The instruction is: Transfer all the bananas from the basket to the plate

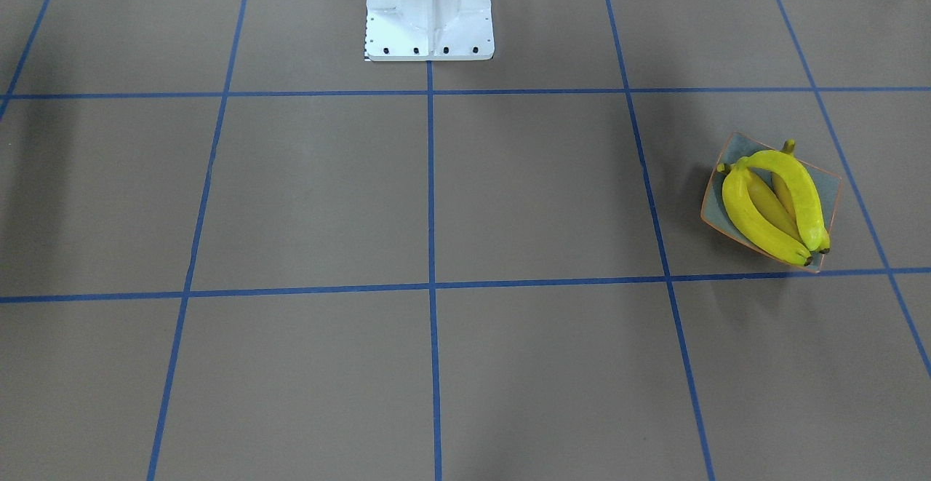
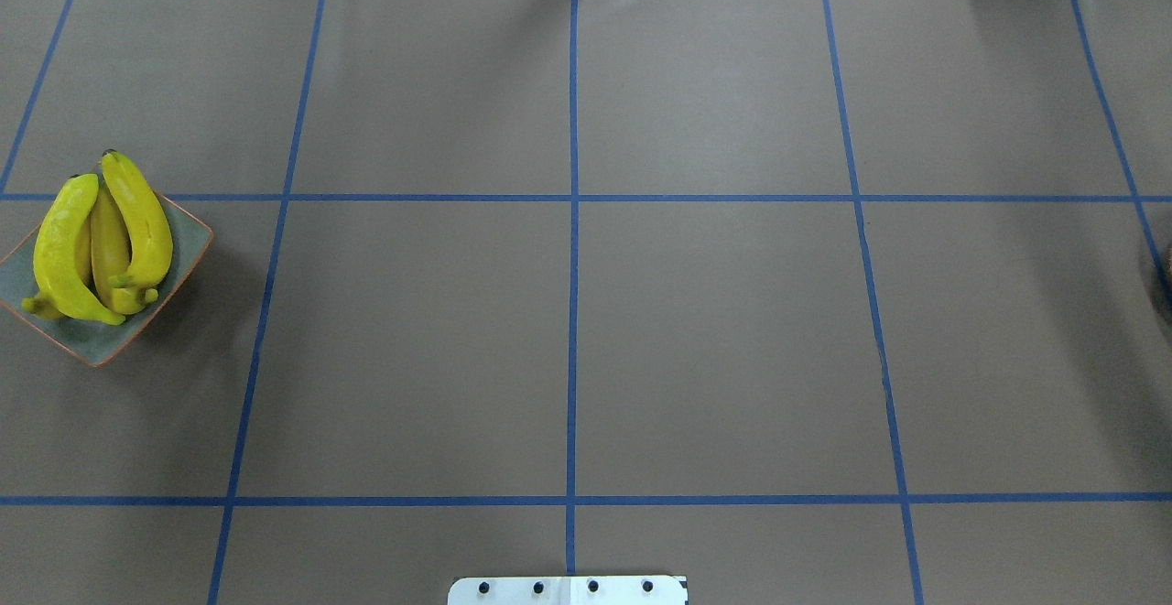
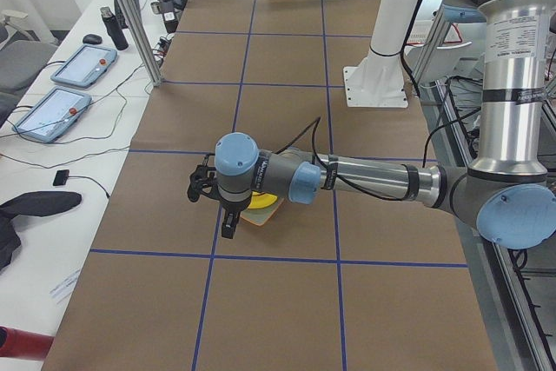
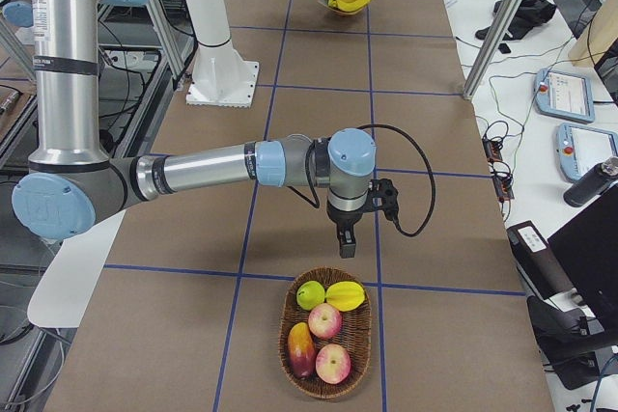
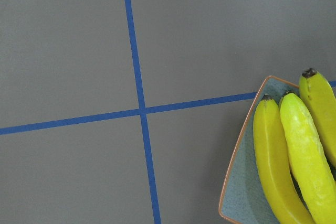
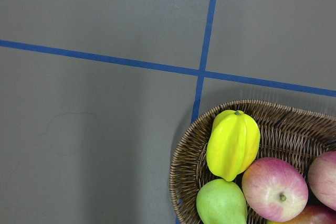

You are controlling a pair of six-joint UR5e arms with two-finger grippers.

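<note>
**Bananas.** All four bright yellow curved bananas (image 1: 771,204) lie partly overlapping and touching on the square, grey-green speckled plate (image 1: 733,148) with the thin orange rim. Their dark tips point one way and their stems the other. The middle two bananas sit lower, partly covered by their neighbours. The plate stands on the brown paper-covered table (image 1: 509,197) at the robot's left end, just beside a blue tape line (image 1: 727,275).

**Left gripper** (image 3: 228,227). It hangs just beside the plate with its fingers pointing down, at the end of the near arm in the left-end view. It shows only from that side, so I cannot tell how far apart the fingers stand, but they hold nothing. Its wrist camera looks down on one plate corner and the banana tips.

**Right gripper** (image 4: 346,244). It is at the opposite end of the table, pointing down, near the rim of the oval woven wicker basket (image 4: 290,320). Again I cannot tell its opening, but it holds nothing.

**Basket contents.**
- a yellow star fruit (image 6: 233,142)
- a green pear (image 6: 220,205)
- pink-red apples (image 6: 273,187)
- one red-orange fruit (image 4: 301,349)

**Other.** The white pedestal base (image 1: 429,8) stands at the robot's edge of the table, well apart from both the plate and the basket.
</note>
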